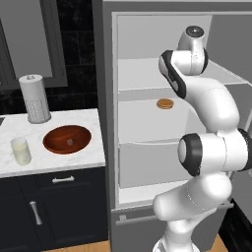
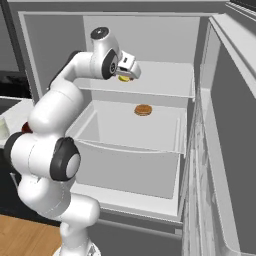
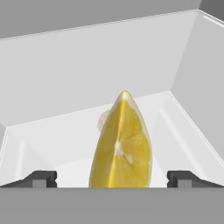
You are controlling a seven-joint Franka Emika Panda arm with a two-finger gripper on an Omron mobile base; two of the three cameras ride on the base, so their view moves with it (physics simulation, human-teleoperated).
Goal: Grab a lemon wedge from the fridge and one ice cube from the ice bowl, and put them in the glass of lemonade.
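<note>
Item 1: yellow rounded lemon wedge (image 3: 122, 142) on my grey fridge's (image 2: 220, 130) white upper shelf, standing upright, centred between my 2 wide-open dark fingertips (image 3: 41, 178), untouched.

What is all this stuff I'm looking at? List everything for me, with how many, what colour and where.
fridge: one, matte grey with white shelves, door open, right of the counter.
lemon wedge: one, yellow, on the upper fridge shelf, between the open fingers.
round brown food item: one, orange-brown, on the middle fridge shelf; I cannot tell what it is.
counter: one, white marble, left of the fridge.
bowl: one, reddish-brown wood, on the counter.
ice cube: one, pale grey, in the bowl.
glass of lemonade: one, pale yellow, left of the bowl.
paper roll: one, white on a grey holder, behind the bowl.
cabinets: dark, under the counter.
gripper: one, dark fingertips, open around the wedge.
</note>
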